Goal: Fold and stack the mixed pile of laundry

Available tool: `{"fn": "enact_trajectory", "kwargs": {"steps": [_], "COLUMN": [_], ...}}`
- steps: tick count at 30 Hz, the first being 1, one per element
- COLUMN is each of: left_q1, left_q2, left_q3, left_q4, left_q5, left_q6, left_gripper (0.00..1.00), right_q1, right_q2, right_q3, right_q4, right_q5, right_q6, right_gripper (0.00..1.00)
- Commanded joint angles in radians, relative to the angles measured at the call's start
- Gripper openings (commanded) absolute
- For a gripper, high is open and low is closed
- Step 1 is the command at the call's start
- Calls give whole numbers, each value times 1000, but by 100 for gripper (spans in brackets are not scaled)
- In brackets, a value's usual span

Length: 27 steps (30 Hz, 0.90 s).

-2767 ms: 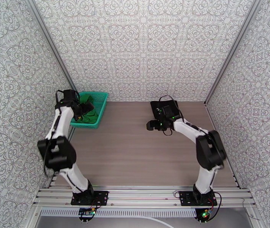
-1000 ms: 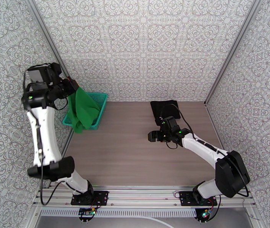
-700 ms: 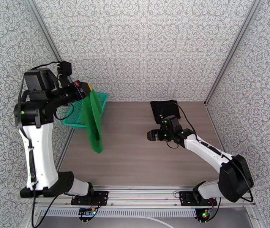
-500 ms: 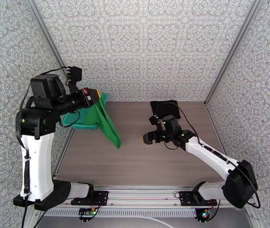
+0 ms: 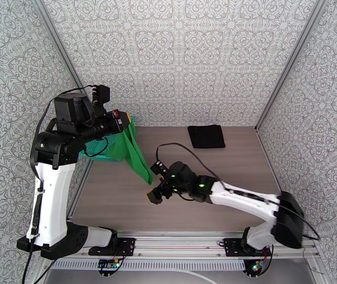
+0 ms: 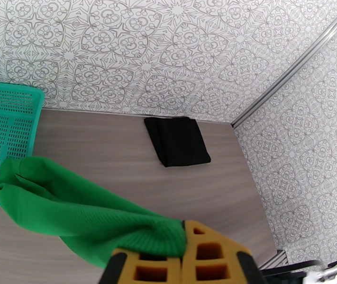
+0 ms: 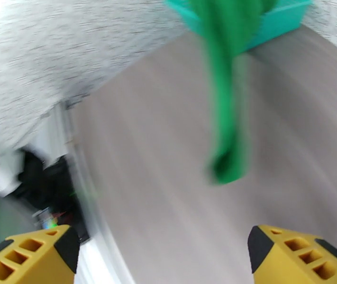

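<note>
**Green shirt (image 5: 133, 156) hangs from your left gripper (image 5: 122, 119); your right gripper (image 5: 155, 182) gapes just beside its tail.**

From above: the left jaws are clamped on the soft shirt. It drapes long and limp, down and rightward past the mesh basket (image 5: 94, 149), with its free end nearest the right arm. The black shirt (image 5: 206, 136) lies folded flat at the table's (image 5: 244, 166) far edge. Left wrist: yellow fingers pinch bunched knit. Right wrist, blurred: the tail hangs ahead between wide-spread fingers, not touching them.

Bright, even light; right wrist view motion-blurred, smearing the green T-shirt (image 7: 225, 114).
</note>
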Motion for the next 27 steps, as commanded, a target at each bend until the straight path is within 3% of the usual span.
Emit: {"fn": "enact_trajectory", "kwargs": {"steps": [1, 6, 14, 15, 17, 20, 21, 27], "left_q1": [-8, -1, 12, 14, 17, 31, 40, 149], "left_q2": [-22, -28, -41, -42, -44, -47, -47, -31], "left_q3": [11, 19, 21, 21, 22, 33, 42, 144], "left_q4": [36, 30, 21, 21, 23, 19, 16, -11], "left_q5": [-20, -24, -39, -38, -38, -38, -39, -30], "left_q6": [-6, -4, 1, 1, 1, 1, 0, 13], "left_gripper": [0, 0, 0, 0, 0, 0, 0, 0], "right_q1": [3, 5, 8, 9, 9, 8, 8, -27], "right_q2": [98, 220, 293, 300, 315, 315, 299, 85], "right_q3": [75, 140, 151, 158, 184, 233, 246, 356], "right_q4": [171, 269, 360, 358, 335, 252, 218, 6], "right_q5": [128, 81, 77, 82, 91, 142, 174, 348], "right_q6": [-30, 40, 156, 165, 168, 157, 141, -57], "right_gripper": [99, 99, 98, 93, 70, 6, 0, 0]}}
